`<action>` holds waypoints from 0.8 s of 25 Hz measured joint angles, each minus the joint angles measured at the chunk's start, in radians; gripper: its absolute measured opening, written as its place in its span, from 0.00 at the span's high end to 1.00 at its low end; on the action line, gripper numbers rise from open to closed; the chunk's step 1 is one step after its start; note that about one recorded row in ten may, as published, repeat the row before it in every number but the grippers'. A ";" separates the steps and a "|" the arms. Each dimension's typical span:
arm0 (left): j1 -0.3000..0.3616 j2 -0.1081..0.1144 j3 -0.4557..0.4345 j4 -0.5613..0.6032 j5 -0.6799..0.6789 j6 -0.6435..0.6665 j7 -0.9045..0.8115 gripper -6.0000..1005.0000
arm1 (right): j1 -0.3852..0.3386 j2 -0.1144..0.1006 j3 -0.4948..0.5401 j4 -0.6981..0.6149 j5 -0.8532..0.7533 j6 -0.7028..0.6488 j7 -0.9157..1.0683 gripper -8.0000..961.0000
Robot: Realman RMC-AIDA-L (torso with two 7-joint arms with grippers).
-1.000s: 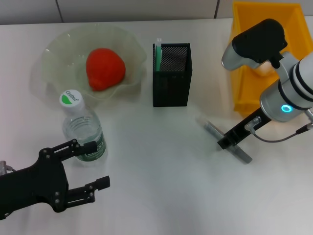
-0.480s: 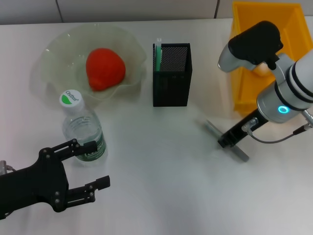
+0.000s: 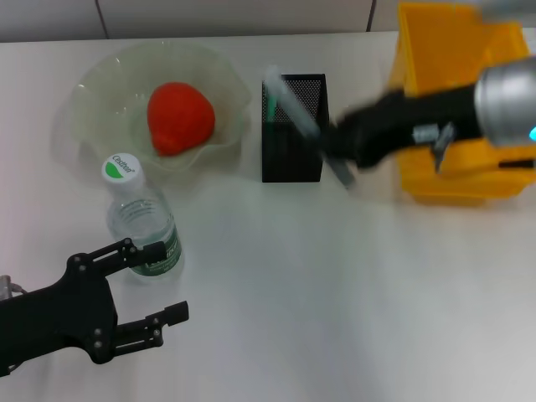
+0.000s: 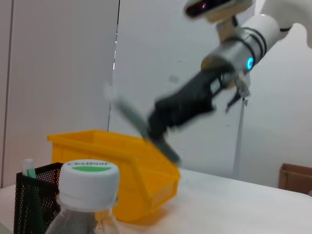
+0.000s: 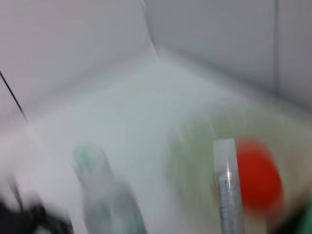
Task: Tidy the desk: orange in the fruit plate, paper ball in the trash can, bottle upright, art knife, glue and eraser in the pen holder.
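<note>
My right gripper [image 3: 339,144] is shut on a grey art knife [image 3: 295,107] and holds it tilted in the air, its far end over the black mesh pen holder [image 3: 293,149]. The knife also shows in the left wrist view [image 4: 141,124] and the right wrist view [image 5: 226,190]. The orange [image 3: 178,117] lies in the pale-green fruit plate [image 3: 92,84]. The bottle [image 3: 141,222] stands upright in front of the plate. My left gripper [image 3: 172,279] is open and empty, low beside the bottle. The yellow trash can [image 3: 452,50] stands at the far right. The paper ball and the eraser are out of view.
A green-and-white stick [image 3: 270,102] stands in the pen holder's left corner. My right arm reaches across in front of the trash can. The pen holder stands between the fruit plate and the trash can.
My right gripper has lifted the art knife off the table and swung it left and back, from in front of the trash can to above the pen holder. The left arm has not moved.
</note>
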 joint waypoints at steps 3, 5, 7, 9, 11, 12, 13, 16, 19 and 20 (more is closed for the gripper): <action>0.001 -0.001 0.000 -0.001 0.000 0.000 0.000 0.22 | -0.048 -0.002 0.034 0.082 0.264 0.121 -0.274 0.83; 0.001 -0.001 0.000 -0.001 0.000 -0.001 0.003 0.22 | -0.061 -0.003 0.037 0.197 0.444 0.216 -0.498 0.83; 0.001 -0.001 0.000 -0.001 0.000 -0.002 0.005 0.22 | -0.038 -0.006 0.045 0.346 0.595 0.277 -0.703 0.82; 0.001 -0.001 0.000 -0.001 0.000 -0.003 0.005 0.22 | 0.022 -0.008 0.068 0.526 0.729 0.295 -0.895 0.81; 0.001 -0.001 0.001 -0.001 0.000 -0.003 0.005 0.22 | 0.135 -0.008 0.121 0.802 0.879 0.291 -1.099 0.81; 0.000 -0.002 0.001 -0.002 0.000 -0.003 0.004 0.22 | 0.135 -0.008 0.121 0.802 0.879 0.291 -1.099 0.81; 0.000 -0.002 0.000 -0.002 0.000 -0.003 0.004 0.22 | 0.168 -0.009 0.136 0.877 0.908 0.289 -1.140 0.80; -0.003 -0.002 0.000 -0.002 0.000 0.001 0.001 0.22 | 0.250 -0.009 0.157 1.025 0.933 0.296 -1.199 0.79; -0.004 -0.002 0.000 -0.002 0.000 0.001 0.000 0.22 | 0.280 -0.010 0.152 1.075 0.932 0.311 -1.215 0.79; -0.005 -0.002 0.000 -0.002 0.000 0.000 0.000 0.22 | 0.285 -0.010 0.149 1.083 0.932 0.315 -1.222 0.78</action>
